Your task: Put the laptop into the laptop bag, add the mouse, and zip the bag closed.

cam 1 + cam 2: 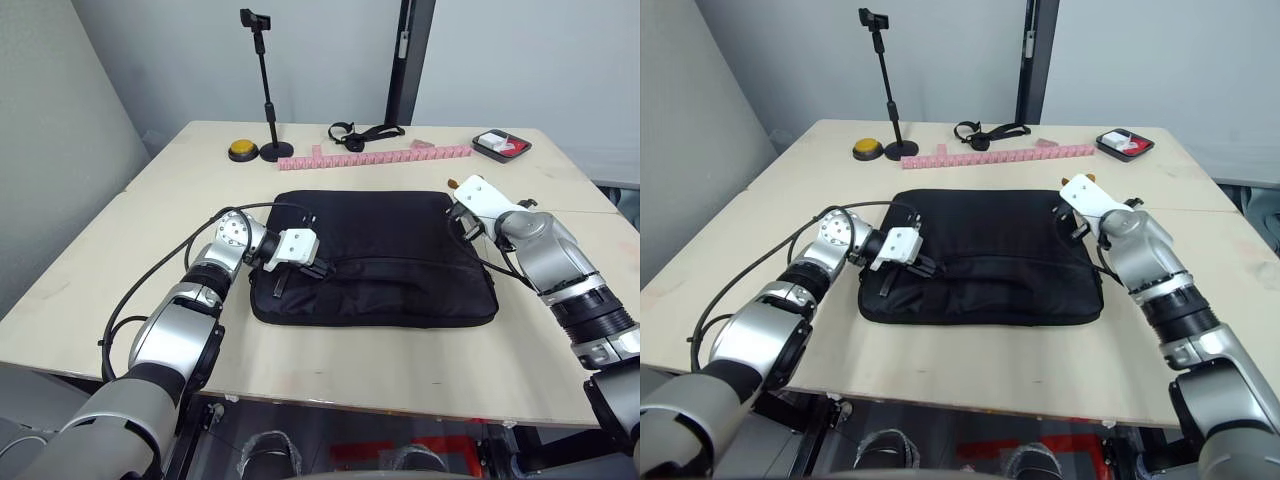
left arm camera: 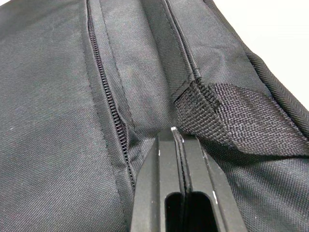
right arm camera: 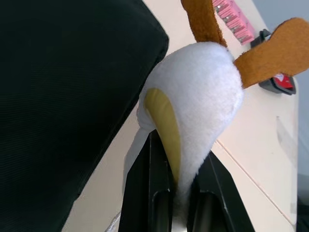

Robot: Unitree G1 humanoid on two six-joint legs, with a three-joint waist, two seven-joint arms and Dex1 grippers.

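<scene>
The laptop bag (image 1: 375, 260) lies flat in the middle of the table (image 1: 330, 370), looking closed along the edges I can see. The left gripper (image 2: 176, 140) presses on the bag's near left corner, beside a zipper line (image 2: 108, 106) and the root of a strap handle (image 2: 217, 116); its 2 fingers are pinched together with nothing visibly between them. The right gripper (image 3: 176, 193) sits at the bag's far right corner, clamped on a fluffy white-and-yellow toy (image 3: 193, 96) with 2 brown ears. That toy is not the mouse, and I cannot pick out a laptop or a mouse anywhere around the bag.

My worry: if the toy goes into the bag, the wrong thing gets packed. The left fingertips could also snag the strap instead of a zipper pull and drag the whole bag toward the table's near edge.

Beyond the bag lie a pink strip (image 1: 375, 157) and a yellow button (image 1: 242, 151); I can read no writing or brand.
</scene>
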